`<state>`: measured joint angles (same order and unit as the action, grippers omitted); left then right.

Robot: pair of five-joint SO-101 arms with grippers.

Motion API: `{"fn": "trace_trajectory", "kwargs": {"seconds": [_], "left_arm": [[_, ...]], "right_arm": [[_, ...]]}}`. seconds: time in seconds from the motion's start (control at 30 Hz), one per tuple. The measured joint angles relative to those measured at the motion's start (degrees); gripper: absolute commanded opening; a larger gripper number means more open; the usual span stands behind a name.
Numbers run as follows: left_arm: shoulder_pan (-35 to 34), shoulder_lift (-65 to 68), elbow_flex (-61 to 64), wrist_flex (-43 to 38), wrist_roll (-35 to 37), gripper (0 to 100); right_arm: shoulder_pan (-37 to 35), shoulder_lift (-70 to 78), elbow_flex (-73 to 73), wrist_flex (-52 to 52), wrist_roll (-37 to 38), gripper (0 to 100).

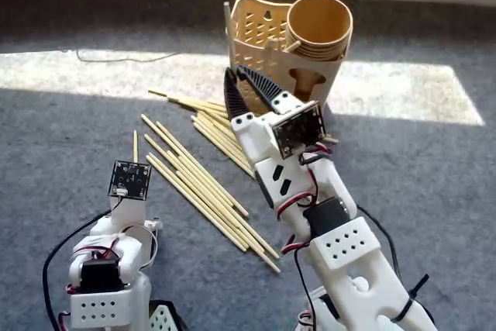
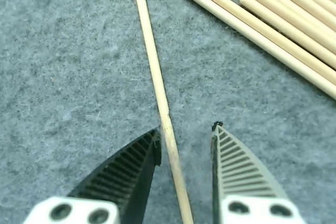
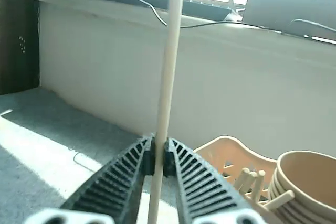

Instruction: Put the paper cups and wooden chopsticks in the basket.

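Right gripper pinched shut on one chopstick, just near the basket holding stacked cups. Left gripper wide, straddling lone chopstick on carpet.

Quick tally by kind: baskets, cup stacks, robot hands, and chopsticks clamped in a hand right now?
basket: 1
cup stack: 1
left hand and right hand: 2
clamped chopstick, in the right hand: 1
Total: 5
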<state>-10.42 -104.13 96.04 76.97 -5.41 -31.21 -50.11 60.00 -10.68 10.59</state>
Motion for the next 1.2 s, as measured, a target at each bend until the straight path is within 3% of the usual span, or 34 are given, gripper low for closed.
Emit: {"fn": "trace_trajectory", "kwargs": {"seconds": [0.6, 1.2], "left_arm": [[0.0, 0.0, 0.0, 0.0, 0.0, 16], [0.0, 0.0, 0.0, 0.0, 0.0, 16]], "right_arm": [[3.7, 0.6, -1.0, -5.5, 0.0, 0.5], [10.0, 30.2, -17.4, -19.7, -0.1, 0.5]]}}
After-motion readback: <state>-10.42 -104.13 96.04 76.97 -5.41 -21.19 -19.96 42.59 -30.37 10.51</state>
